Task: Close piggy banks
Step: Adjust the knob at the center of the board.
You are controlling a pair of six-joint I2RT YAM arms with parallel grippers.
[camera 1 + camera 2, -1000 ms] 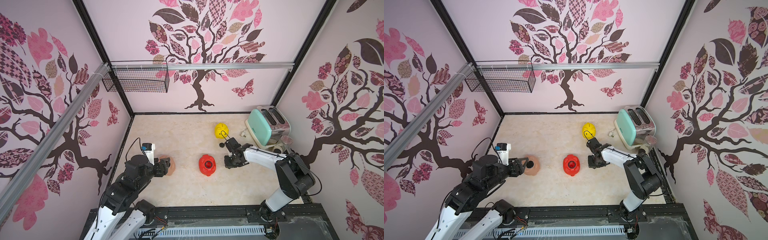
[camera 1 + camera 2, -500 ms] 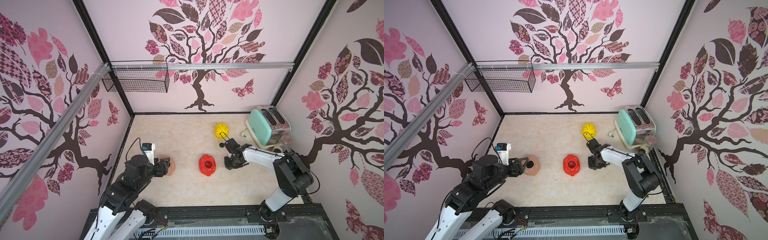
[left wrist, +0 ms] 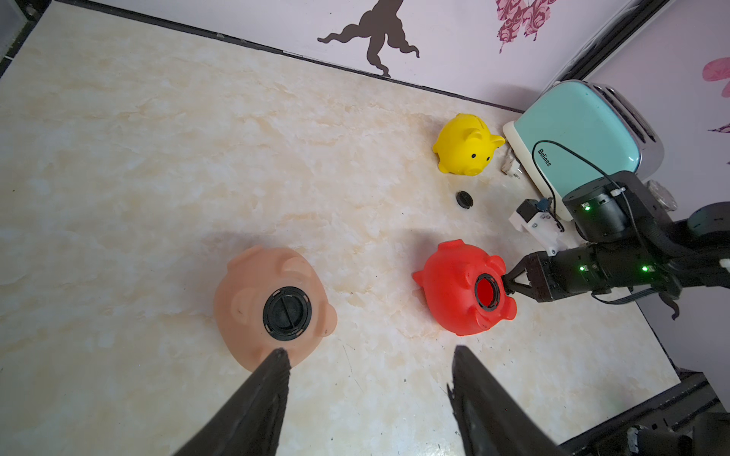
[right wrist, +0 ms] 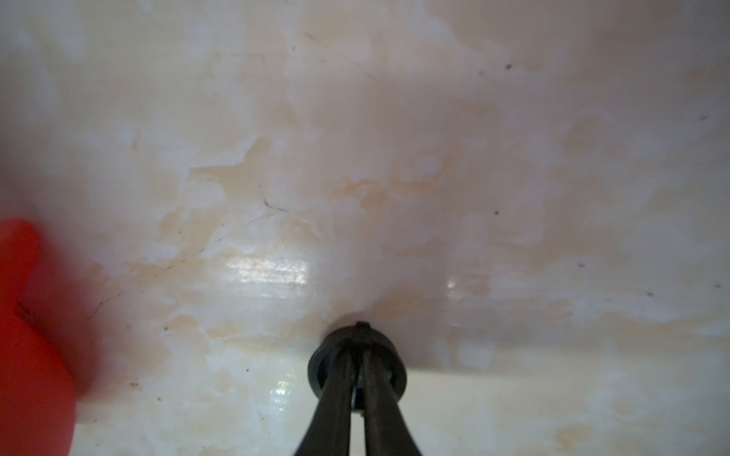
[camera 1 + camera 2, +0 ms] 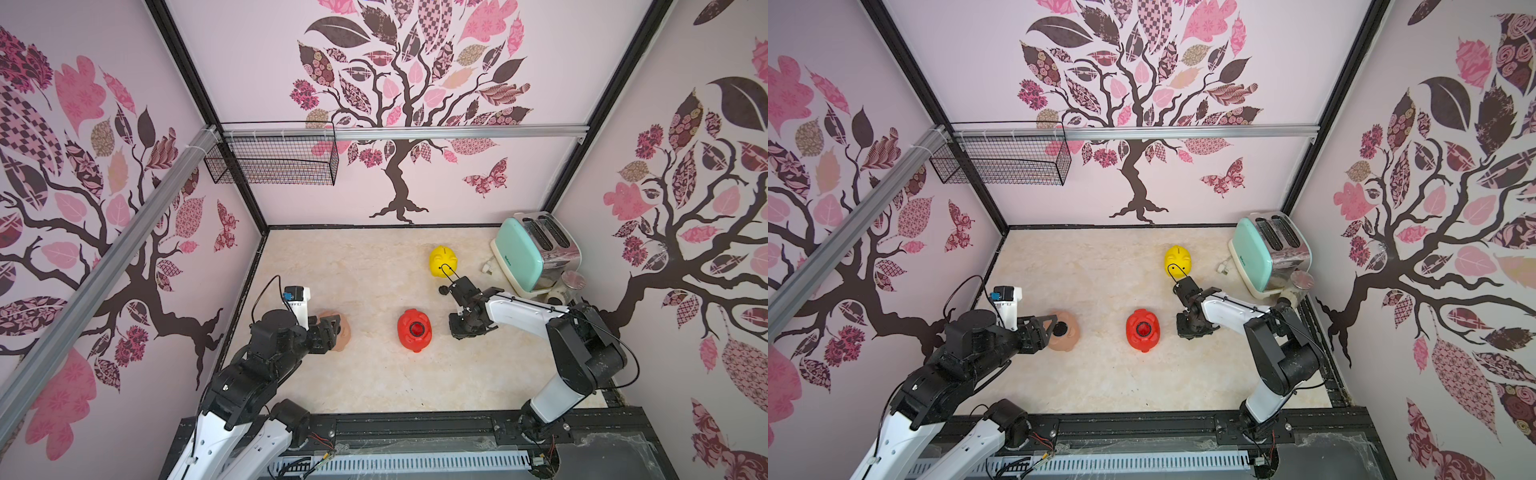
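Piggy banks lie spread on the desk (image 3: 158,158): the peach one (image 3: 245,284) belly-up with its hole plugged, the red one (image 3: 450,288) belly-up with its hole open, the yellow one (image 3: 462,148) upright by the toaster (image 3: 572,130). Hollow glossy plastic looks light, stiff and slippery, likely to roll, so bracing across the flanks seems safest. The left end effector (image 3: 369,353) hovers released beside the peach bank. The right end effector (image 4: 357,351) pinches a black plug (image 4: 320,367) against the desk near the red bank.

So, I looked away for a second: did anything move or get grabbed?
Nothing visibly moved. The right hand is still down beside the red pig, pinching a black plug; the left hand still hangs open by the pink pig. Yellow pig, loose plug, toaster unmoved.
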